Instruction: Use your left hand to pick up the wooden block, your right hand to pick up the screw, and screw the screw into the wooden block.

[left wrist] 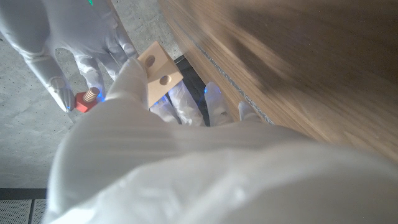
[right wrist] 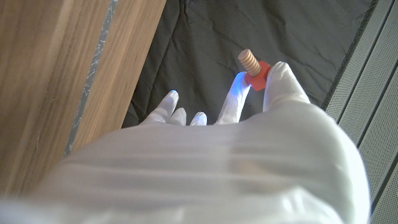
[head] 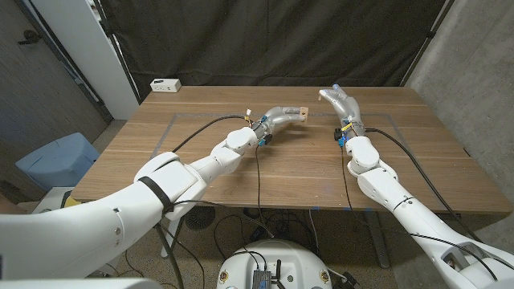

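My left hand (head: pixel 279 116) is raised over the far middle of the table and holds the pale wooden block (head: pixel 303 113) at its fingertips. In the left wrist view the block (left wrist: pixel 159 70) shows two round holes on one face. My right hand (head: pixel 339 100) is lifted at the far right, a short way from the block. It pinches the screw (right wrist: pixel 252 66), which has a red head and a tan threaded shaft. The left wrist view shows the screw (left wrist: pixel 87 100) in my right hand (left wrist: pixel 74 43), apart from the block.
The wooden table (head: pixel 241 168) carries a faint taped rectangle. A small white box (head: pixel 165 84) sits at its far left corner. Black cables (head: pixel 201 132) run along both arms. A black curtain hangs behind, and a blue bin (head: pixel 56 156) stands on the floor to the left.
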`<state>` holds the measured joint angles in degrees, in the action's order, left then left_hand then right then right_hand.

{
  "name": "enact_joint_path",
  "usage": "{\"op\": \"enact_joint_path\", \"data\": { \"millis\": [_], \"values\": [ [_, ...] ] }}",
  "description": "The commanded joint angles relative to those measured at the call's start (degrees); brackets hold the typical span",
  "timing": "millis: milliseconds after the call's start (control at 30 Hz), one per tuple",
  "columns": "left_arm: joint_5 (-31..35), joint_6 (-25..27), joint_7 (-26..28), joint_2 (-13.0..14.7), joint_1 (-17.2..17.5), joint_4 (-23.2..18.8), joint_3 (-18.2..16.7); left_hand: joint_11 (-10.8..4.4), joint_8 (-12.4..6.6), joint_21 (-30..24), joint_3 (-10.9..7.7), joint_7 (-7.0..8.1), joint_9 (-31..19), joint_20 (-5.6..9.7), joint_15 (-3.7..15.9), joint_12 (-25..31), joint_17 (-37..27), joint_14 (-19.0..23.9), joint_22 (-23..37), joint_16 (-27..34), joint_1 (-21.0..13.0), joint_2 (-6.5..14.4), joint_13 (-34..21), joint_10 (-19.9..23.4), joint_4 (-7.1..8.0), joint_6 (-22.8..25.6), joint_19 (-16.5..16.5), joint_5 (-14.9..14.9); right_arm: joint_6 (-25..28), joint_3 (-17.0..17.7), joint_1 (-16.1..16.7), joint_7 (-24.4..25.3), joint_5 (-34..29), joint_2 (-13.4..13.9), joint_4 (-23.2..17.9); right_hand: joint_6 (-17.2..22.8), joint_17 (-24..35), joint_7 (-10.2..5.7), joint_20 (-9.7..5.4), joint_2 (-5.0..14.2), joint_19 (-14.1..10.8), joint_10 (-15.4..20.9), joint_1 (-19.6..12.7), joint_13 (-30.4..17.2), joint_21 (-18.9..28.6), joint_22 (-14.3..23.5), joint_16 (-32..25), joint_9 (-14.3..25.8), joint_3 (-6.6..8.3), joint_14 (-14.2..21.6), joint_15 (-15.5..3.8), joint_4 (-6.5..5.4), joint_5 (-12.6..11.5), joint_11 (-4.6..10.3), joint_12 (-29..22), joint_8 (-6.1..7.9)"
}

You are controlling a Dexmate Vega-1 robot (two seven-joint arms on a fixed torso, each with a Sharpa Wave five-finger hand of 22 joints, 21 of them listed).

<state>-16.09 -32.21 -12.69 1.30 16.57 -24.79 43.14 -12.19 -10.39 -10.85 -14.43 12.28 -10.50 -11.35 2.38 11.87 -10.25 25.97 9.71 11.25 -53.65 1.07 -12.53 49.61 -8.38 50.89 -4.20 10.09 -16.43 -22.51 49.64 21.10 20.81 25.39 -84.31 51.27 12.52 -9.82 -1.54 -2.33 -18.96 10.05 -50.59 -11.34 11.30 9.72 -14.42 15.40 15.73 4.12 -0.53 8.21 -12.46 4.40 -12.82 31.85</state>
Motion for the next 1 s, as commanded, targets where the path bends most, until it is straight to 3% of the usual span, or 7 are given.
{"op": "enact_joint_path", "data": {
  "millis": [33, 267, 1000],
  "values": [
    [0.2, 0.3, 0.1, -0.1, 0.3, -0.7, 0.2, -0.1, -0.44, -0.1, -0.11, -0.21, -0.3, -0.33, -0.14, 0.1, -0.1, -0.2, 0.3, 0.2, -0.2, 0.6, -0.1, -0.3, 0.16, 0.3, 0.3, 0.2, -1.8, -0.8, -0.4, 3.5, -3.1, -2.4, 1.2, 0.7, 0.1, -0.02, -0.18, 0.63, -0.3, 0.5, -0.1, -0.1, 0.2, 0.1, -0.2, 0.3, -0.16, 0.5, 0.04, -0.26, 0.1, 0.08, 0.0, 0.25],
    [0.3, 1.0, 0.1, 0.1, 0.7, -1.7, 0.3, -0.08, -0.47, -0.2, -0.05, -0.26, -0.3, -0.49, -0.16, 0.2, -0.1, -0.2, 0.3, 0.3, -0.1, 0.6, -0.2, -0.3, 0.19, 0.3, 0.1, 0.2, -2.1, -1.3, -0.6, 4.7, -4.8, -3.2, 1.7, 0.7, 0.1, -0.01, -0.23, 0.71, -0.3, 0.6, -0.1, -0.1, 0.2, 0.1, -0.2, 0.3, -0.22, 0.5, -0.04, -0.26, 0.1, 0.03, 0.1, 0.42],
    [0.1, 2.1, 0.3, -1.8, -1.2, 2.0, 0.6, -0.08, -0.48, -0.1, 0.03, -0.28, -0.3, -0.44, -0.16, 0.1, -0.1, -0.2, 0.3, 0.3, -0.1, 0.7, -0.1, -0.3, 0.18, 0.2, 0.2, 0.2, -2.5, -2.9, -2.7, 7.4, -8.8, -5.0, 5.4, 0.9, 0.1, 0.1, -0.47, 0.93, -0.2, 0.6, -0.2, -0.1, 0.1, 0.1, 0.0, 0.3, -0.31, 0.5, -0.15, -0.2, 0.3, -0.15, 0.3, 0.67]
  ]
}}
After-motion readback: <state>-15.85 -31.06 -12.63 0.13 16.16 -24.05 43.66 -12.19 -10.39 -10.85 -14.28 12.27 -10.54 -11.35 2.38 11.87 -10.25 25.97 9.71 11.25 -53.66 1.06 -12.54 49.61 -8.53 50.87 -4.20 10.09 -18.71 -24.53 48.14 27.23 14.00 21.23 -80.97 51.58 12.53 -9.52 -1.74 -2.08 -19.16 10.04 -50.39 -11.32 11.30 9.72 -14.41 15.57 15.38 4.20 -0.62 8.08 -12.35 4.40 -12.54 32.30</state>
